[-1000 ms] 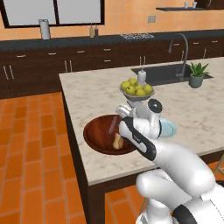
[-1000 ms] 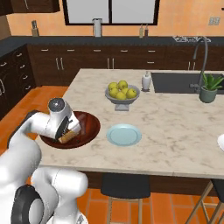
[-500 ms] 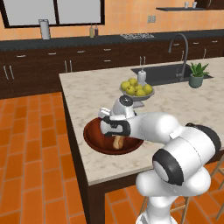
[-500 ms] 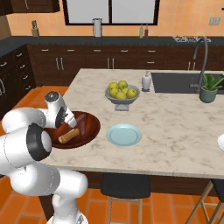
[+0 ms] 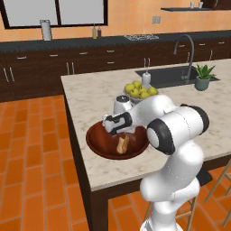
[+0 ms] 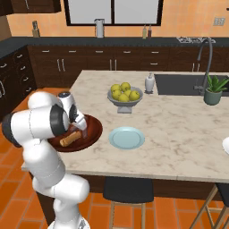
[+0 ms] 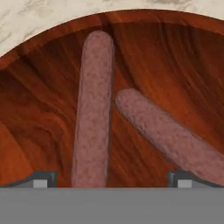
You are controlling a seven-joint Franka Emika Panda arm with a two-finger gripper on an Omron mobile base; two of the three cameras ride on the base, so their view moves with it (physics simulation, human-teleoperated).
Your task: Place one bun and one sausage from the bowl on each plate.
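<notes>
Arm swung down from above the counter: gripper [image 5: 118,128], jaws spread wide and empty, now low inside the wide dark reddish-brown wooden bowl [image 7: 39,96], straddling one long brown sausage [image 7: 92,109], ready for pickup.

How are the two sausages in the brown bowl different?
In the hand view, the left sausage runs straight up and down between the gripper's fingertips, while the right sausage lies slanted, off to one side. The left one shows longer; the right one is cut off by the picture's edge. Both are reddish-brown, rounded, and lie in the wooden bowl.
</notes>
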